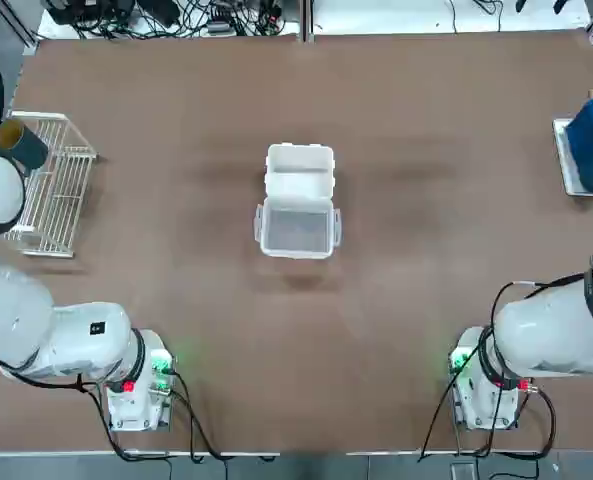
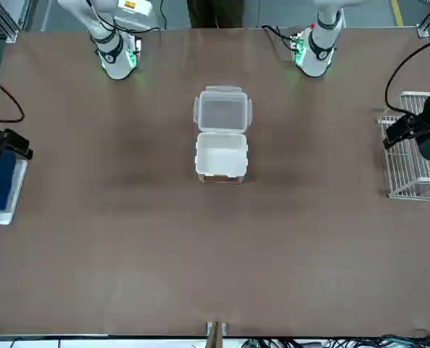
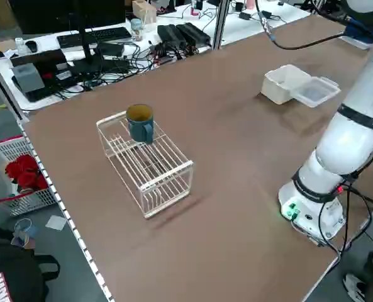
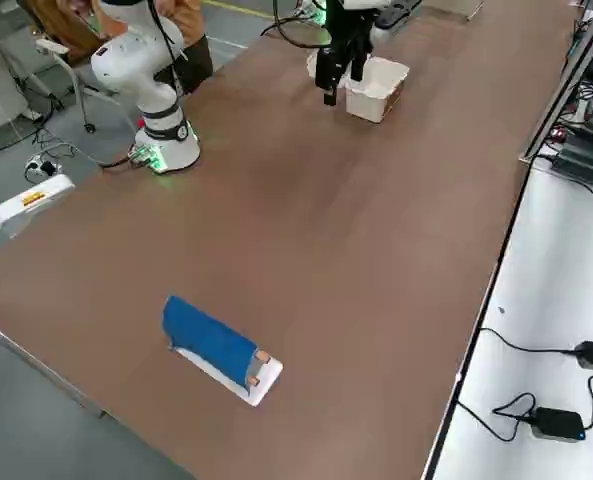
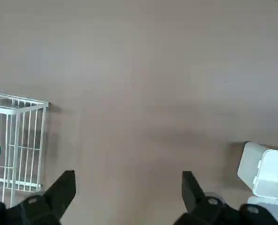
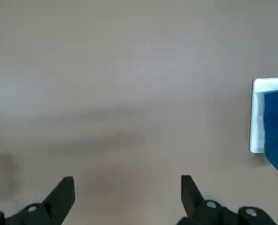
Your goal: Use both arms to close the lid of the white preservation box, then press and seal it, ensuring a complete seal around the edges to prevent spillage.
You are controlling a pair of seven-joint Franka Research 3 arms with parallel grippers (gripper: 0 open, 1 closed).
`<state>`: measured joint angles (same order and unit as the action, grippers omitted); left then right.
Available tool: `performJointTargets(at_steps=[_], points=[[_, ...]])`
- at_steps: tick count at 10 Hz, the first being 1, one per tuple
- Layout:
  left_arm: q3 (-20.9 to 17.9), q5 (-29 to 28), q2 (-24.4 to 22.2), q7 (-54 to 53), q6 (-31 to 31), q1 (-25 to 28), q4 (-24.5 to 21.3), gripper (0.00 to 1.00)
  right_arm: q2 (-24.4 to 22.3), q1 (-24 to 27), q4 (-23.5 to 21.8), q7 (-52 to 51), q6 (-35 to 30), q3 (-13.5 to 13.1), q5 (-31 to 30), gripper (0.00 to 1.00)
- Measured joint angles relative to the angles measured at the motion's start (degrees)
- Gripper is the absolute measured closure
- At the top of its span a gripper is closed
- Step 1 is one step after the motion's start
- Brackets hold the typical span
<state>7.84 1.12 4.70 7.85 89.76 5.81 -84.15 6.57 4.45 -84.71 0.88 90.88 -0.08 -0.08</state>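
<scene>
The white preservation box (image 1: 299, 170) stands open at the table's centre. Its lid (image 1: 296, 230) lies flat on the side nearer the arms' bases, joined to the box along one edge, with small tabs on its sides. In the front view the box (image 2: 221, 156) shows its deep wall and the lid (image 2: 223, 112) looks flat. My left gripper (image 5: 128, 178) hangs high near the table's left side, open and empty, with the box (image 5: 267, 168) at the picture's edge. My right gripper (image 6: 127, 179) hangs high toward the right side, open and empty.
A white wire rack (image 1: 51, 185) holding a blue mug (image 3: 140, 123) sits at the table's left edge. A blue block on a white tray (image 1: 581, 150) lies at the right edge. Cables and gear crowd the bench beyond the far edge.
</scene>
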Motion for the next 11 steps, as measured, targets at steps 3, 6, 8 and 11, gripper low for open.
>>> performJointTargets(at_steps=[3,6,8,11], points=[[0.0,0.0,0.0,0.0,0.0,0.0,-0.1,0.00,0.0,-0.7,-0.1,2.0,-0.6,0.1,0.0,0.00],[0.2,0.7,2.0,0.1,0.1,0.0,-0.3,0.00,0.1,-9.4,-3.0,23.6,-1.4,0.4,0.5,0.00],[0.1,1.5,4.3,0.2,1.2,0.2,-0.4,0.00,0.2,-18.3,-5.8,41.4,-0.6,0.7,0.9,0.00],[0.3,1.6,6.4,6.2,3.8,-0.5,-2.4,0.00,0.8,-32.4,-8.0,67.9,0.2,0.7,2.2,0.00]])
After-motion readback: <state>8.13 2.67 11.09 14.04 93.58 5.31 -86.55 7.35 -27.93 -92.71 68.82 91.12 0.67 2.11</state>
